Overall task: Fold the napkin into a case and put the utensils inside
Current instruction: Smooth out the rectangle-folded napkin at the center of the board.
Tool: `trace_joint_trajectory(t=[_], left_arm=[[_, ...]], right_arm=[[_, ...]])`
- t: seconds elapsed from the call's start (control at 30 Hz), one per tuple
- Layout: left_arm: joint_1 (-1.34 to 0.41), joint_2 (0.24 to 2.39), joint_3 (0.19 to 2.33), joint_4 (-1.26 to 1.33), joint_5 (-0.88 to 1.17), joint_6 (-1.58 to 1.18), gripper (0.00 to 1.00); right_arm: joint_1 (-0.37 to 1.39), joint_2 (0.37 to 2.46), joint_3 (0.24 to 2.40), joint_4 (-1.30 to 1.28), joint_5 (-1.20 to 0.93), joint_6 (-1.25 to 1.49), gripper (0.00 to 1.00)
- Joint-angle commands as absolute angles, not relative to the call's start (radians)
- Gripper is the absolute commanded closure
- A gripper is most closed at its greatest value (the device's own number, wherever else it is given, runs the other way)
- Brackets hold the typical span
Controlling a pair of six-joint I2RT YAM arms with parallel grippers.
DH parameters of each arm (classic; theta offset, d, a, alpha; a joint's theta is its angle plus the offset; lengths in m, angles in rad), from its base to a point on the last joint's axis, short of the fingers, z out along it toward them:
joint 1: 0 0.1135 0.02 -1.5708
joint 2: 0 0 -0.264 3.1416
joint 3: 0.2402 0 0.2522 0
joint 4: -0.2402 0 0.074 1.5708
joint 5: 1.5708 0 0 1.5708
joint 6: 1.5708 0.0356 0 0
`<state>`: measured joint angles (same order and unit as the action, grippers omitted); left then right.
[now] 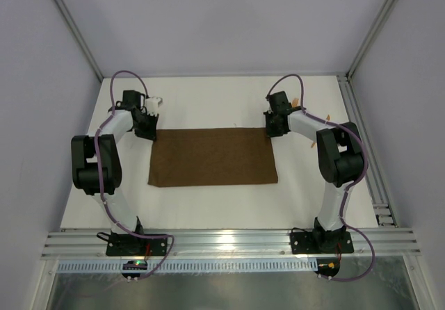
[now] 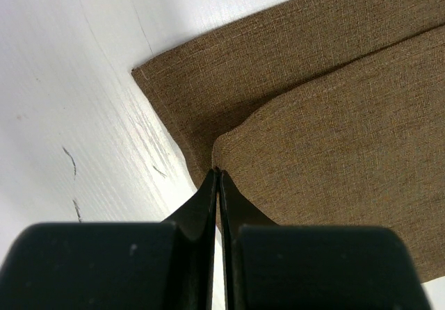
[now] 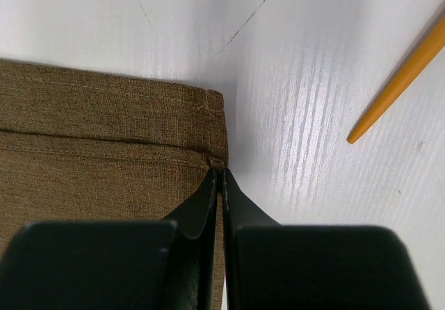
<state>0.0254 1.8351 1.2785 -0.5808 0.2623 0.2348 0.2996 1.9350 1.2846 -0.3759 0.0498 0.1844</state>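
Observation:
The dark brown napkin [image 1: 212, 157] lies on the white table as a wide rectangle, folded in two layers. My left gripper [image 1: 147, 131] is at its far left corner, shut on the upper layer's corner [image 2: 229, 143]; the lower layer [image 2: 181, 74] lies flat beyond it. My right gripper [image 1: 275, 128] is at the far right corner, shut on the upper layer's corner [image 3: 217, 162]. One orange utensil, plain and pointed [image 3: 400, 80], lies on the table right of that corner. In the top view the utensils are mostly hidden by the right arm, with only a few orange bits [image 1: 297, 102] showing.
An aluminium frame rail [image 1: 361, 143] runs along the table's right edge, and another rail [image 1: 229, 240] along the near edge by the arm bases. Grey enclosure walls stand on the left, right and far sides.

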Motion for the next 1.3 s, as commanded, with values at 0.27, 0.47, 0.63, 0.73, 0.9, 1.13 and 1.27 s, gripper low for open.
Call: trace_joint_trajectory(t=[0.27,0.47,0.63,0.73,0.9,1.13,1.27], left_arm=[[0.021,1.827,1.298,-0.578,0.278,0.23,1.0],[0.021,1.83,1.298,-0.577,0.279,0.227,1.0],[0.021,1.832,1.298,-0.577,0.279,0.229,1.0],[0.021,1.832,1.298,-0.575,0.281,0.227,1.0],[0.021,1.832,1.298,-0.577,0.279,0.229,1.0],[0.021,1.833,1.299,-0.578,0.282,0.229,1.0],[0.021,1.833,1.299,-0.58,0.282,0.229,1.0]], right_arm=[[0.328,1.862,1.278,-0.379,0.074,0.183,0.86],[0.347,1.875,1.278,-0.385,0.089,0.195,0.83],[0.359,1.858,1.276,-0.391,0.118,0.193,0.78],[0.371,1.853,1.276,-0.39,0.127,0.19,0.77],[0.379,1.853,1.276,-0.387,0.133,0.192,0.9],[0.383,1.851,1.282,-0.396,0.13,0.184,0.87],[0.387,1.874,1.296,-0.41,0.121,0.183,0.77]])
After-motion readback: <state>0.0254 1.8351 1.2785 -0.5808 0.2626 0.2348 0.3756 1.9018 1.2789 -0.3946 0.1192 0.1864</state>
